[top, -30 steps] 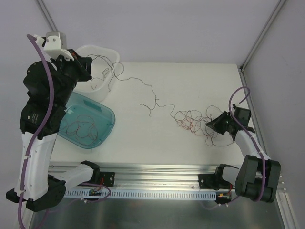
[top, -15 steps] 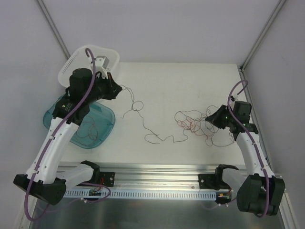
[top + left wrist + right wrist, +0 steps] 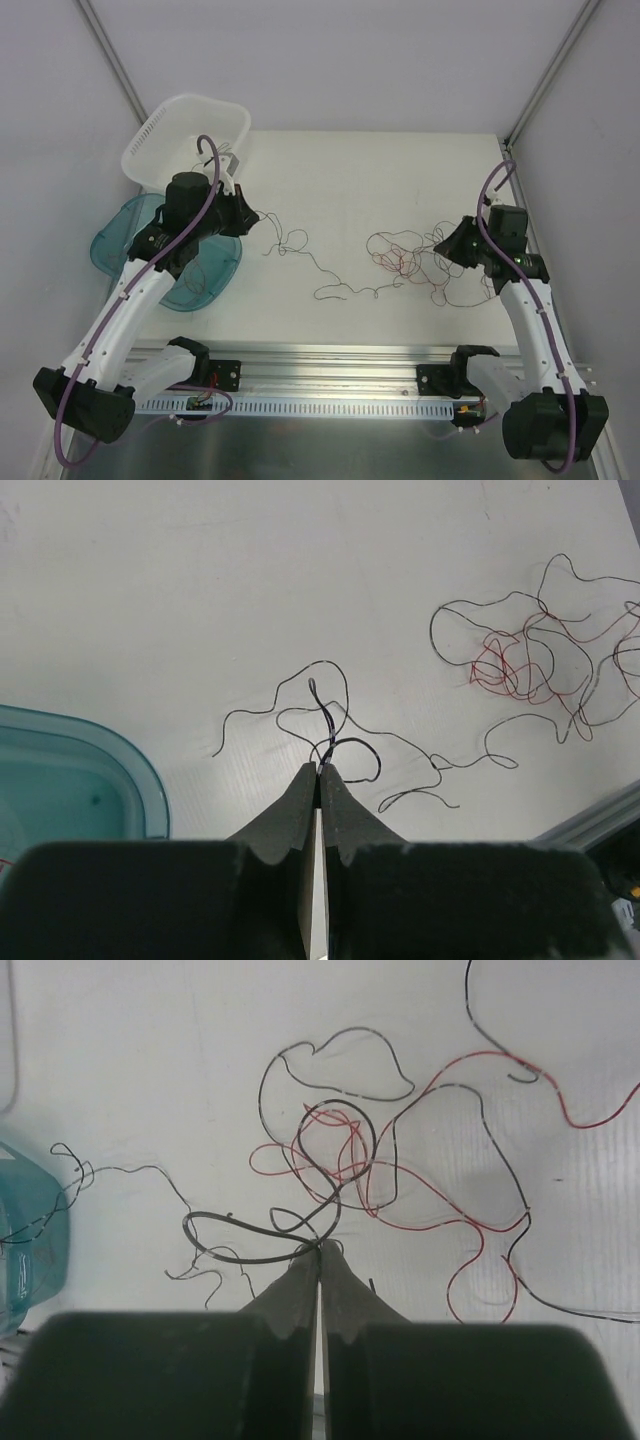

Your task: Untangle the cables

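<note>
- Cables (image 3: 385,262): hair-thin red and dark wires, most lying on the white table (image 3: 350,180); one loose strand to the left, one knotted cluster to the right
- Left gripper (image 3: 317,770): fingers pressed fully together; a dark strand (image 3: 326,723) is pinched at their tips; the gripper is well above the table, just beside the teal tray (image 3: 105,240)
- Dark strand: curls in small loops in front of the closed tips, then trails in wavy bends across the middle of the table toward the right; whether its far end joins the cluster cannot be told
- Tangle (image 3: 405,258): red and dark wires loosely looped through one another on the right half of the table; red loops sit mostly at its centre, dark loops around the outside
- Right gripper (image 3: 320,1247): fingers closed; a dark loop at the near edge of the tangle is caught between the tips
- White basket (image 3: 150,135): far left corner, behind the left arm and next to the teal tray
</note>
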Available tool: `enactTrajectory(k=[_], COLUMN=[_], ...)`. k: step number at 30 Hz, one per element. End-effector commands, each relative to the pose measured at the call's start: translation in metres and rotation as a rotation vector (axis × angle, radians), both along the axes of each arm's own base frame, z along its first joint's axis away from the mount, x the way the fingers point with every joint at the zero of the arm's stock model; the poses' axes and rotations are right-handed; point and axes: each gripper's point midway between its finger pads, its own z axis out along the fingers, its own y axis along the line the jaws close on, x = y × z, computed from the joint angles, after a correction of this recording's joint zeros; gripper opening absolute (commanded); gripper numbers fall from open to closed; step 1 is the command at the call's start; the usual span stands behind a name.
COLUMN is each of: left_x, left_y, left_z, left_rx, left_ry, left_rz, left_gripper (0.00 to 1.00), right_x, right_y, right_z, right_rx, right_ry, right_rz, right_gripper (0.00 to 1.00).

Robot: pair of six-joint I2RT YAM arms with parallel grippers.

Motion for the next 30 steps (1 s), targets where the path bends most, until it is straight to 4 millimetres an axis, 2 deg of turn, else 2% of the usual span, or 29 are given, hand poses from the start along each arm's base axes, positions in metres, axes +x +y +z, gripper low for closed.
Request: enactTrajectory(k=[1,3,7,9,10,12,14,15,17,18,20,21,26,30], left_x=[0.005,0.005,0.004,0.003,0.003,0.001,0.000,-0.001,-0.001,-0.001,-0.001,-0.001,0.000,0.001], left_y=[0.005,0.007,0.003,0.002,0.002,0.001,0.001,0.001,0.001,0.001,0.001,0.001,0.000,0.001], left_z=[0.008,0.007,0.013,0.017,0.019,0.021,0.022,0.023,0.023,0.023,0.024,0.024,0.031,0.038], left_rx=[0.006,0.012,-0.005,-0.013,-0.013,-0.018,-0.022,-0.024,-0.024,-0.024,-0.024,-0.025,-0.029,-0.027], left_ry=[-0.061,-0.063,-0.069,-0.078,-0.083,-0.088,-0.093,-0.095,-0.094,-0.094,-0.095,-0.097,-0.112,-0.130], left_rz=[0.036,0.043,0.028,0.020,0.019,0.012,0.008,0.007,0.005,0.005,0.007,0.007,0.004,0.008], left_gripper=[0.00,0.00,0.00,0.00,0.00,0.00,0.00,0.00,0.00,0.00,0.00,0.00,0.00,0.00], right_x=[0.000,-0.002,-0.010,-0.013,-0.015,-0.013,-0.014,-0.014,-0.017,-0.025,-0.029,-0.037,-0.046,-0.054], right_y=[-0.015,-0.021,-0.023,-0.019,-0.011,-0.002,0.020,0.040,0.060,0.077,0.092,0.104,0.126,0.136], right_z=[0.035,0.030,0.006,0.002,0.003,0.006,0.013,0.018,0.016,0.013,-0.002,-0.009,-0.057,-0.083], right_rx=[-0.097,-0.125,-0.189,-0.229,-0.248,-0.260,-0.258,-0.232,-0.204,-0.190,-0.202,-0.204,-0.203,-0.225], right_ry=[-0.080,-0.047,0.050,0.055,0.046,0.013,-0.052,-0.105,-0.113,-0.108,-0.043,-0.021,0.138,0.221], right_rz=[-0.023,-0.046,-0.036,-0.004,0.027,0.066,0.171,0.269,0.379,0.476,0.561,0.625,0.722,0.767], right_gripper=[0.01,0.01,0.39,0.48,0.58,0.64,0.66,0.66,0.66,0.67,0.67,0.67,0.66,0.62])
